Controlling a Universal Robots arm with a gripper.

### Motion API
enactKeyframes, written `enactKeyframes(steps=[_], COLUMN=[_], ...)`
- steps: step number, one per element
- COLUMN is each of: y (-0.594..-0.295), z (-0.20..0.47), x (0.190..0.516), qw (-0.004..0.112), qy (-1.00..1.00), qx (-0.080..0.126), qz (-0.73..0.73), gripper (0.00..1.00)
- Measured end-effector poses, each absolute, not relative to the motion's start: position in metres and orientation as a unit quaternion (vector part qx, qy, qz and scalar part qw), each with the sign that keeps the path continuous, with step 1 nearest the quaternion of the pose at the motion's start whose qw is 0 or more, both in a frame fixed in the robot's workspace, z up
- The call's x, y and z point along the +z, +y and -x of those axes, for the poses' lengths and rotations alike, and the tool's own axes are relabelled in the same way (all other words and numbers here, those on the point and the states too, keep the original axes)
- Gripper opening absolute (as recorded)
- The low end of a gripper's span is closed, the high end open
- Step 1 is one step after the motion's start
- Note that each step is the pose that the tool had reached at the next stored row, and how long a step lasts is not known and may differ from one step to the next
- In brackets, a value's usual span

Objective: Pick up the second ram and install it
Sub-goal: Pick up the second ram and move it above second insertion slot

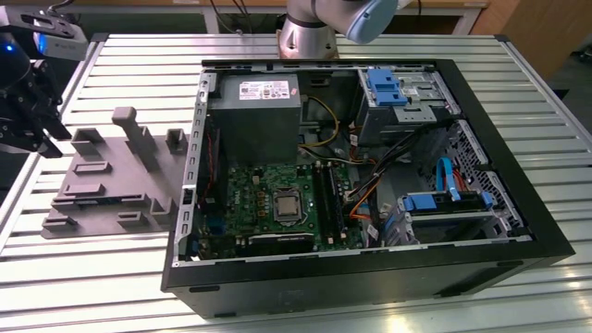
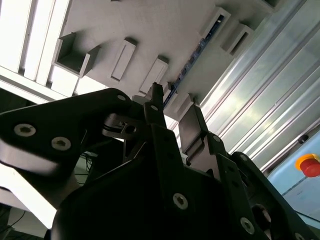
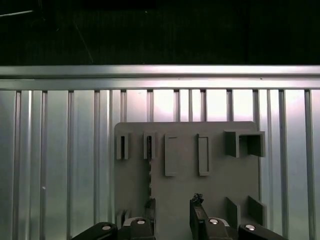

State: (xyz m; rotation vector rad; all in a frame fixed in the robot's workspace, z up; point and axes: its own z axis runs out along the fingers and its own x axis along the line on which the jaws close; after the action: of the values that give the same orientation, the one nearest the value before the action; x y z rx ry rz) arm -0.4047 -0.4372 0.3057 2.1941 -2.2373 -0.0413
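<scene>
The second ram (image 3: pixel 149 170) stands on edge in a slot of the grey fixture plate (image 3: pixel 220 175), showing as a thin dark strip with small chips. In the second wrist view the ram (image 2: pixel 197 50) is a dark blue-green line across the plate. My gripper (image 3: pixel 173 212) hovers well above the plate, open, with nothing between its fingers (image 3: pixel 197 210). One fingertip lines up over the near end of the stick. In the exterior view the gripper (image 1: pixel 39 135) hangs at the left, above the fixture plate (image 1: pixel 111 184).
An open black computer case (image 1: pixel 370 277) lies to the exterior view's right of the fixture. It holds a green motherboard (image 1: pixel 249 201) with long black slot strips (image 1: pixel 329 198), a power supply (image 1: pixel 254 114), blue drive cages and cables. Everything rests on a ribbed metal table (image 1: pixel 111 277).
</scene>
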Motion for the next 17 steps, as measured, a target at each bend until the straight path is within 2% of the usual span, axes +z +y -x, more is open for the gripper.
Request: enactKeyframes(steps=[17], y=[-0.447], z=[0.405], x=[0.283], qw=[0.004], qy=[-0.714], qx=[-0.013], qz=[-0.7], gripper=[0.4])
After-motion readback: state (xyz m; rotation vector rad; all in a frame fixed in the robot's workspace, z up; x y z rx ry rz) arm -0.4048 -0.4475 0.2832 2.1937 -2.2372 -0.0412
